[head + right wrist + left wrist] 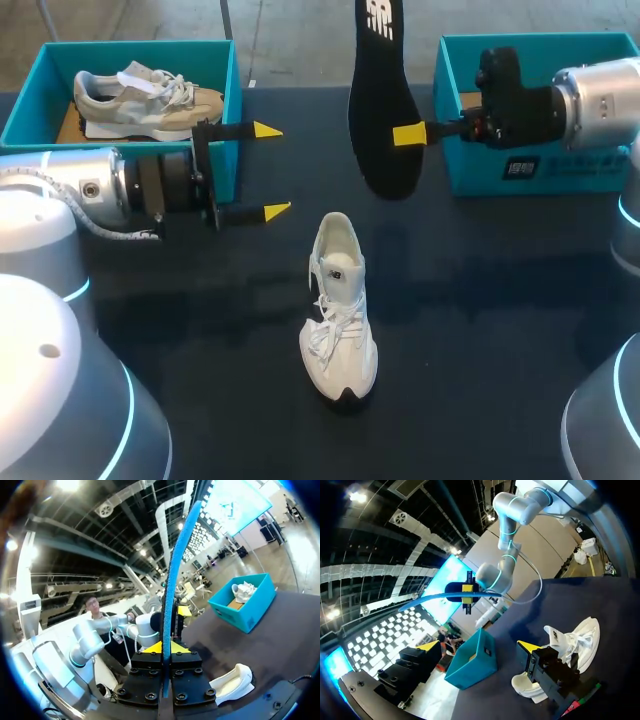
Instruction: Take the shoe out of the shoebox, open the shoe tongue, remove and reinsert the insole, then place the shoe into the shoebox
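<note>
Insole is out; reinsertion judged next. Right gripper (410, 135) grips the black insole (382, 100) by one long edge, upright in the air between the left shoebox (225, 150) and right shoebox (530, 170). White shoe (338, 320) stands mid-table, collar up, well apart from both boxes. Left gripper (268, 170) is spread wide, holding nothing, beside the left shoebox. To do well: tip the insole toe-down, align it with the shoe's long axis, feed it through the collar; the left should steady the heel, else the shoe likely tips. Head view gives the insole's flat face. Right wrist view shows it edge-on, a thin blue strip pinched from both sides
</note>
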Robot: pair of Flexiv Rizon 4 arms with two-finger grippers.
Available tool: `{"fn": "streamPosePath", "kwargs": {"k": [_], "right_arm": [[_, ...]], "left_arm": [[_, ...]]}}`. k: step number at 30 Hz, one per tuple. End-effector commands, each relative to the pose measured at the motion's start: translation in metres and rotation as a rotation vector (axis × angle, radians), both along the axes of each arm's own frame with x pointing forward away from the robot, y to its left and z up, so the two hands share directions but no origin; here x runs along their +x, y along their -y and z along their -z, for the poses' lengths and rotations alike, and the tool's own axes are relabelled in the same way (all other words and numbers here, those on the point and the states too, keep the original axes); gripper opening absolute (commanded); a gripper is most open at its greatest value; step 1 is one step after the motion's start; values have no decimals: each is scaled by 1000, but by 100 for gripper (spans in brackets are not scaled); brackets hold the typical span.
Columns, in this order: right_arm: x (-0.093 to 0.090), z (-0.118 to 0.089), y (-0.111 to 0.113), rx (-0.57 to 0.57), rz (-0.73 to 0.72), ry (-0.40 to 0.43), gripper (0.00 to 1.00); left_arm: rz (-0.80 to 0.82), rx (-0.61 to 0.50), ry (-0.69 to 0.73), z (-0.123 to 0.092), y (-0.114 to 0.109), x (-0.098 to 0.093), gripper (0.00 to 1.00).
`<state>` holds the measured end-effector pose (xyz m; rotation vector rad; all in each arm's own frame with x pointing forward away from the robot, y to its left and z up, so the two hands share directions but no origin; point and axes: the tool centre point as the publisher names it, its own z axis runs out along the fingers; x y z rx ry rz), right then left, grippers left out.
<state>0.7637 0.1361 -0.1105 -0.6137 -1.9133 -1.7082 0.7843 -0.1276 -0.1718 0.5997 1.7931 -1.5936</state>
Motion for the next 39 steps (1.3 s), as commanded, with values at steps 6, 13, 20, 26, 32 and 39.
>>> {"fn": "streamPosePath", "kwargs": {"k": [6,13,20,26,32,39], "right_arm": [[4,1,-11,-2,-9,82,0],[8,11,-32,5,-30,179,0],[9,28,-50,42,-32,231,0],[13,42,-56,62,-18,270,0],[14,56,-57,91,7,270,0],[17,72,-57,110,22,229,0]], "left_arm": [[28,71,-111,7,-14,-4,100],[29,128,-174,24,-31,-6,100],[30,197,-231,47,-39,-5,100],[20,239,-274,64,-38,-2,100],[29,280,-348,84,-34,-8,100],[44,346,-454,109,-35,-14,100]]}}
